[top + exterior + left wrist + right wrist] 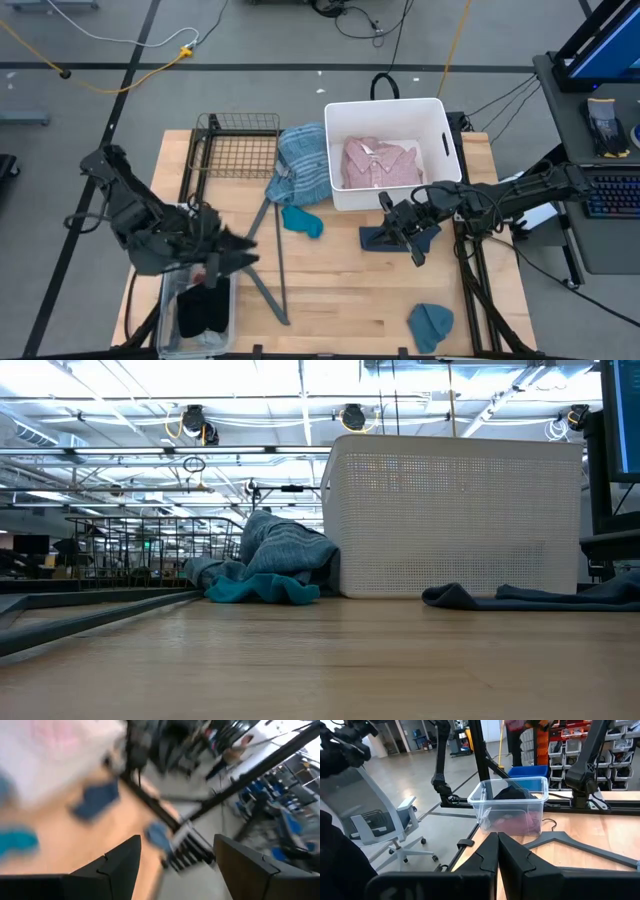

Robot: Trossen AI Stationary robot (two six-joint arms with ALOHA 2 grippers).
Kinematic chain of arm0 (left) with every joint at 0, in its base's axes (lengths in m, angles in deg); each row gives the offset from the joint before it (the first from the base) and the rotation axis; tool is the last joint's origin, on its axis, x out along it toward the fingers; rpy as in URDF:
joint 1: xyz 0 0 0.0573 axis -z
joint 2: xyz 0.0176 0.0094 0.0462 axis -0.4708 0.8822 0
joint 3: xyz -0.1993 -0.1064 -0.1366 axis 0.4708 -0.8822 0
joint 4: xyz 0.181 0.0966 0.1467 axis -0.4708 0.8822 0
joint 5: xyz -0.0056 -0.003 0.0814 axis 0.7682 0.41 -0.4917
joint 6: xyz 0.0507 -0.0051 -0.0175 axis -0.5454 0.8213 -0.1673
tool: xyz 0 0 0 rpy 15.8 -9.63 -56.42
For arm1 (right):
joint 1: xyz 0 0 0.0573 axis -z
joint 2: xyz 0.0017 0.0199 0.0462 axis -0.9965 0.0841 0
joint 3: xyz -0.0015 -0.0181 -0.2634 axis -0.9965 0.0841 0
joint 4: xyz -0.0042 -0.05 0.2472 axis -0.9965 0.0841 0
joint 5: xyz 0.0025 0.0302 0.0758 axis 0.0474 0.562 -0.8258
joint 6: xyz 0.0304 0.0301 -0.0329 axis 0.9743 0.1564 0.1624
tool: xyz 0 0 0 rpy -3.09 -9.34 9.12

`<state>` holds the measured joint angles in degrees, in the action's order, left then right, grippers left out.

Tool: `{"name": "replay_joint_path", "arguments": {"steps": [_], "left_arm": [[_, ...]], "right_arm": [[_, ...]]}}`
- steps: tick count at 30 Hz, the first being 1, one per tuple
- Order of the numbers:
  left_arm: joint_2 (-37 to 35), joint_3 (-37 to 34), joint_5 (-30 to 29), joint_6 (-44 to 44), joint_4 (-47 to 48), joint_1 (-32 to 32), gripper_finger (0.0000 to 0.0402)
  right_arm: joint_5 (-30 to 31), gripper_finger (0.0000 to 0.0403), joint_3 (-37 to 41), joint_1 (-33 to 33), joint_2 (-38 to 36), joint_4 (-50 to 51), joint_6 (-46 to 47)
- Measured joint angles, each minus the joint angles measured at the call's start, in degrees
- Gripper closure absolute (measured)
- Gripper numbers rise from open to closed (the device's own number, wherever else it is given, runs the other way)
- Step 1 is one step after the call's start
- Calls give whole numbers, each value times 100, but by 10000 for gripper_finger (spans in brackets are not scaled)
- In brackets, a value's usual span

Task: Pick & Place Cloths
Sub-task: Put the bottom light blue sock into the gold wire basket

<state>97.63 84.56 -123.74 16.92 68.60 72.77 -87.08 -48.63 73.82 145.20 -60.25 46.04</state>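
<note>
The pink button shirt (pixel 380 163) lies inside the white tub (pixel 442 112). The blue-plaid shirt (pixel 303 165) is heaped against the tub's left wall, and the low view shows it (pixel 285 550) there too. A teal piece (pixel 303 221) lies on the table in front of it. My right gripper (pixel 408 238) is shut and empty (pixel 497 855), raised above the navy piece (pixel 380 238) lying flat on the table. My left gripper (pixel 250 258) is open and empty (pixel 175 865) over the table's left part. A blue beanie (pixel 430 325) lies near the near edge. Neither gripper shows in the low view.
A clear plastic tub (pixel 195 310) with dark and maroon pieces sits at the near-left corner, below my left arm. The grey V-shaped hanger bar (pixel 272 262) lies on the table's middle. A wire basket (pixel 238 145) stands at the far left. Bare wood shows between bar and beanie.
</note>
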Motion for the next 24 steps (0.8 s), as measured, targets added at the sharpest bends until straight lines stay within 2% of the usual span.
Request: {"name": "replay_joint_path", "arguments": {"steps": [5,10,16,24], "left_arm": [[-11,0,-762,-2195,-850,-519,147],[-7,0,-1235,-3117,-1045,-1018,147],[-7,0,-1143,-3363,-1004,-1461,147],[132,0,-66,-3566,-882,-2109,147]], "right_arm": [[-24,399,0,0,0,-192,2],[-593,399,2,-2,-91,-240,-37],[-674,399,2,-303,-283,-171,-399],[136,399,2,-931,-536,332,-595]]}}
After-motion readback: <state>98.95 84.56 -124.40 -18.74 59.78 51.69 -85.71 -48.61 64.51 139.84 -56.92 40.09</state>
